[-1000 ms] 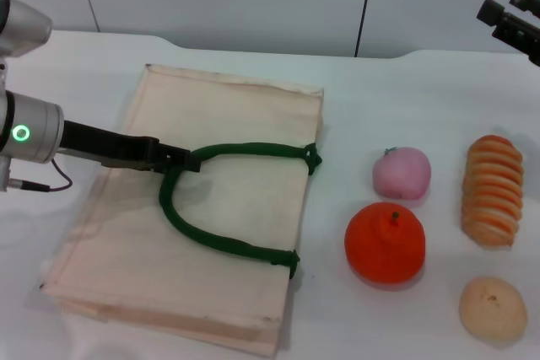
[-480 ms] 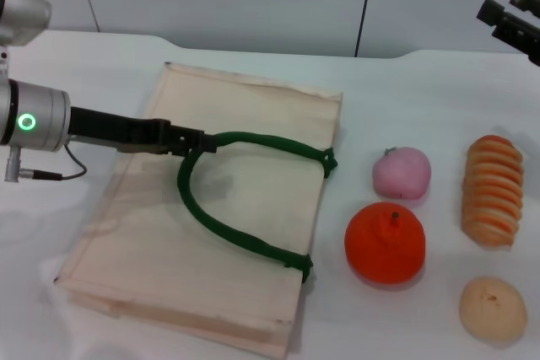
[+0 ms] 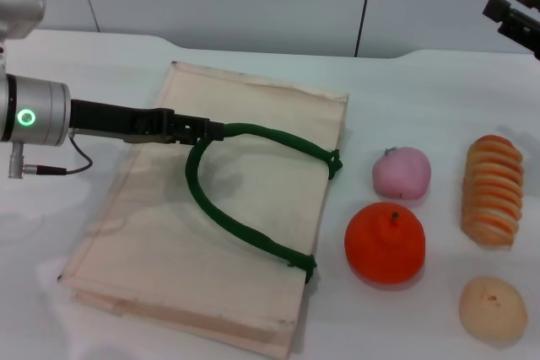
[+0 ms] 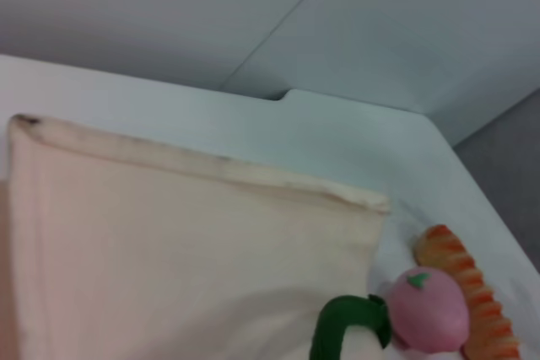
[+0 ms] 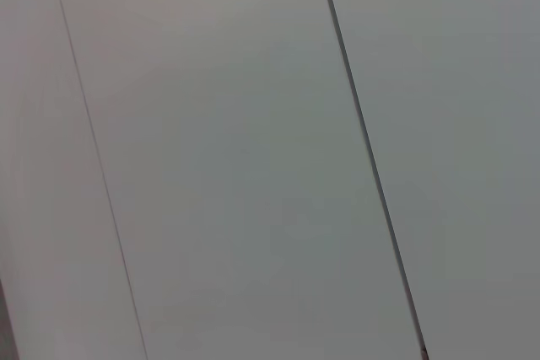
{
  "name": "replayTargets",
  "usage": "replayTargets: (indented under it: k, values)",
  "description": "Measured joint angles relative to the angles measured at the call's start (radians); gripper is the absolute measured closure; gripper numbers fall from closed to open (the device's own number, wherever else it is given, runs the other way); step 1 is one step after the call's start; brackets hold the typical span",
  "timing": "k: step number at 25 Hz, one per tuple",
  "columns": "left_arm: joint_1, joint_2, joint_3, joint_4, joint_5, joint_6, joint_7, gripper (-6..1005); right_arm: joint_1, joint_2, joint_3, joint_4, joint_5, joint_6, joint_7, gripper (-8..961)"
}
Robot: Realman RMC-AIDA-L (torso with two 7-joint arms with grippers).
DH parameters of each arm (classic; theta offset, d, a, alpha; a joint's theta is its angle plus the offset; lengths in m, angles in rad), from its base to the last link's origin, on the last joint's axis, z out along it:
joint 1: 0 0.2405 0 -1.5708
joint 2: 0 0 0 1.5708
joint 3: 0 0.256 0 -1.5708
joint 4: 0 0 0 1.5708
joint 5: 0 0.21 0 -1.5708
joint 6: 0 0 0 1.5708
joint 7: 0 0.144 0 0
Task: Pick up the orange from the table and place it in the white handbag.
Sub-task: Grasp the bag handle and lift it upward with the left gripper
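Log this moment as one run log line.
left end effector: shut on green handle of white handbag | right end effector: parked, raised | orange: on table, untouched

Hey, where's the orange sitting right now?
In the head view the orange rests on the table on the robot's right side, just right of the white handbag, directly in front of the pink fruit.
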Motion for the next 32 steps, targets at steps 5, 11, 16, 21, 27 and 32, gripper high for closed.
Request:
replayTargets:
  k: [5, 11, 16, 21, 27, 32]
  values:
    - [0.007, 0.0, 0.0, 0.0, 0.018, -0.015, -0.011, 287, 0.0, 0.0, 0.0, 0.0, 0.0, 0.0, 0.0, 152]
    - [0.0, -0.002, 0.001, 0.0, 0.077, -0.05, -0.04, 287, 0.0, 0.0, 0.0, 0.0, 0.001, 0.0, 0.0, 153]
    - [-0.022, -0.006, 0.002, 0.0, 0.137, -0.078, -0.081, 287, 0.0, 0.0, 0.001, 0.0, 0.001, 0.0, 0.0, 153]
    - [-0.059, -0.005, 0.002, 0.0, 0.222, -0.132, -0.142, 287, 0.0, 0.0, 0.002, 0.0, 0.0, 0.0, 0.0, 153]
    - [-0.111, -0.011, 0.002, 0.0, 0.291, -0.162, -0.163, 287, 0.0, 0.0, 0.002, 0.0, 0.0, 0.0, 0.0, 153]
    - [-0.139, -0.013, 0.002, 0.009, 0.301, -0.163, -0.163, 287, 0.003, 0.002, 0.002, -0.001, 0.0, 0.0, 0.0, 153]
